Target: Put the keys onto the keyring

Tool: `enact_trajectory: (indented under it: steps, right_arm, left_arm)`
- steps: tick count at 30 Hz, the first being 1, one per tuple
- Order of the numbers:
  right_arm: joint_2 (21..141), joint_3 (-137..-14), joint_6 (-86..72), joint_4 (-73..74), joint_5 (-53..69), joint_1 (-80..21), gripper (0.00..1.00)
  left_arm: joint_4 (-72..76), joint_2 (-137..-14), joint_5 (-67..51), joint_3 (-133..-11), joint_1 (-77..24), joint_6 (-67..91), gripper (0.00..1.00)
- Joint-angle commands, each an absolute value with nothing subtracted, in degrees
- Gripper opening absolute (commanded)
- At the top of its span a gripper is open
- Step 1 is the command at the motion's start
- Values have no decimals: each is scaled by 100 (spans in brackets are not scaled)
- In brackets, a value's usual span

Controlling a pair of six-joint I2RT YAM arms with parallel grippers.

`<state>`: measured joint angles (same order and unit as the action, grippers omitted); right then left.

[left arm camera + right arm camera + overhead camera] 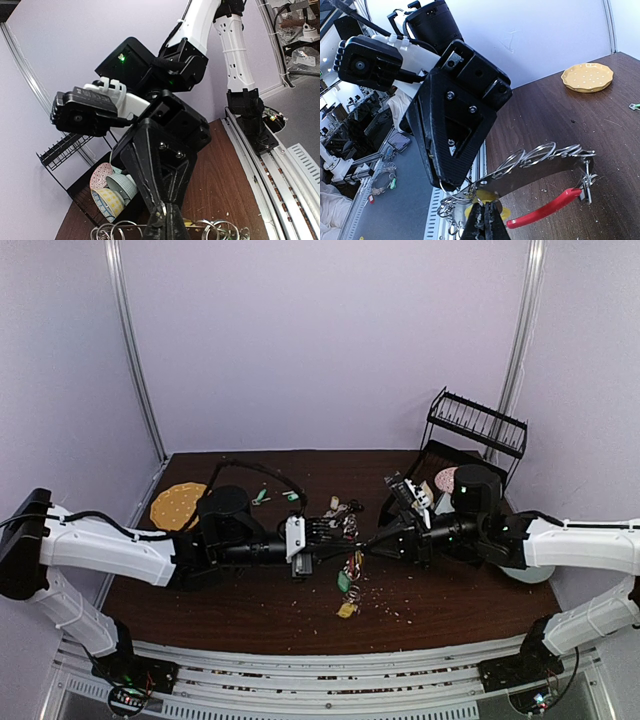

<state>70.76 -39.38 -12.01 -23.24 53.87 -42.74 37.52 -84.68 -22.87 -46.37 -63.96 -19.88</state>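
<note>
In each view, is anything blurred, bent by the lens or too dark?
Top view: even light, but the wide lens bends the side poles, and the keys are too small to separate. Left wrist view: the black right gripper shows little detail. Right wrist view: the keyring is sharp, its red arc clear.

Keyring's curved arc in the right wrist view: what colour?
Red. The keyring's curved red arc shows best in the right wrist view.
</note>
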Motion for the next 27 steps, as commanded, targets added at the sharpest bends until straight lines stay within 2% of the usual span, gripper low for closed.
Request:
enact_trajectory:
  steps: [1, 5, 15, 21, 24, 27]
  right_arm:
    - [7110, -3988, -1268, -2468, 5222, -4270, 0]
    - [7054, -3944, -1285, -2551, 5104, -4276, 0]
    - [6778, -3778, -1391, -2861, 4900, -4279, 0]
    - [6183, -3750, -814, -1989, 4557, -4196, 32]
    - [5910, -3882, -461, -1616, 4397, -4160, 35]
    - [5894, -4016, -360, -1725, 4518, -4170, 33]
  left_arm:
    - [4787, -8518, -2766, -4636, -6522, -1819, 0]
    - [5023, -8588, -2616, -4635, -6521, -1593, 0]
    - [7135, -9237, -2422, -4217, -6302, 358, 0]
    - [7732, -9384, -2589, -4122, -6188, 820, 0]
    - [7714, -9364, -2571, -4122, -6193, 793, 0]
    - [7596, -9309, -2494, -4126, -6196, 712, 0]
